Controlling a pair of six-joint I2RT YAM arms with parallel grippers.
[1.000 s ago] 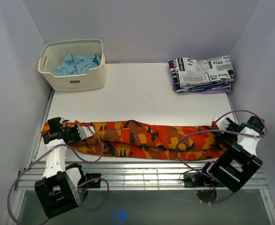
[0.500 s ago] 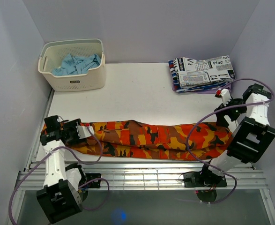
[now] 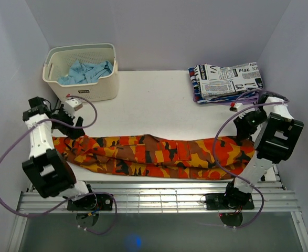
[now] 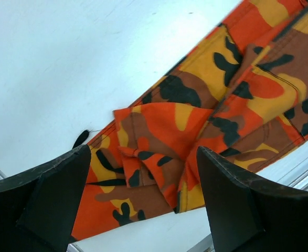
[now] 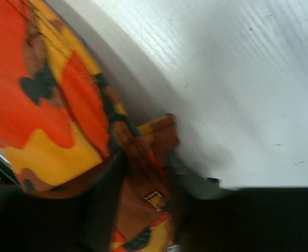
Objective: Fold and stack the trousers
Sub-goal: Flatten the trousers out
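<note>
The trousers (image 3: 154, 156) lie lengthwise, left to right, along the near edge of the table (image 3: 159, 105), with the left gripper (image 4: 143, 157) gaping and empty above their left end and the right gripper (image 3: 246, 122) at their right end, its grip too blurred to tell.

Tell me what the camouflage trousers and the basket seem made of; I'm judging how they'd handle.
The trousers: woven cloth, probably cotton twill, matte; stitched seams and soft creases show. The basket: likely rigid plastic, cream, slightly glossy; perforated walls and a moulded rim.
</note>
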